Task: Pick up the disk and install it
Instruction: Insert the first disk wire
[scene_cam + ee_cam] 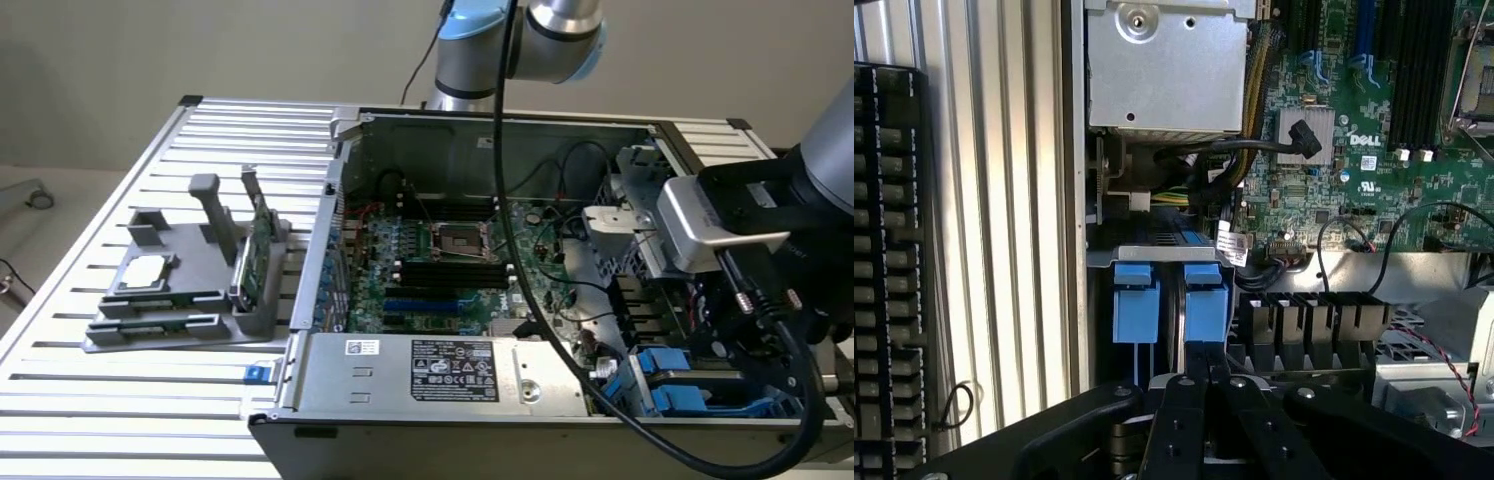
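Note:
The disk shows as blue carrier ends (pixel 1206 305) standing in the drive bay at the front corner of the open computer case (pixel 400 400), with a thin silver edge between the two blue pieces. The same blue carrier parts (pixel 681 385) appear at the exterior view's lower right, under the arm's wrist (pixel 707 225). My gripper (pixel 1208 358) is shut, its black fingers pressed together. Their tips sit right at the nearer blue piece. Nothing shows between the fingers.
A grey stand (pixel 187 290) with a silver chip and a green stick sits on the slatted table (pixel 107 400) at the exterior view's left. The power supply (pixel 441 370), the motherboard (pixel 1354 130), loose cables (pixel 1334 235) and a keyboard (pixel 889 270) surround the bay.

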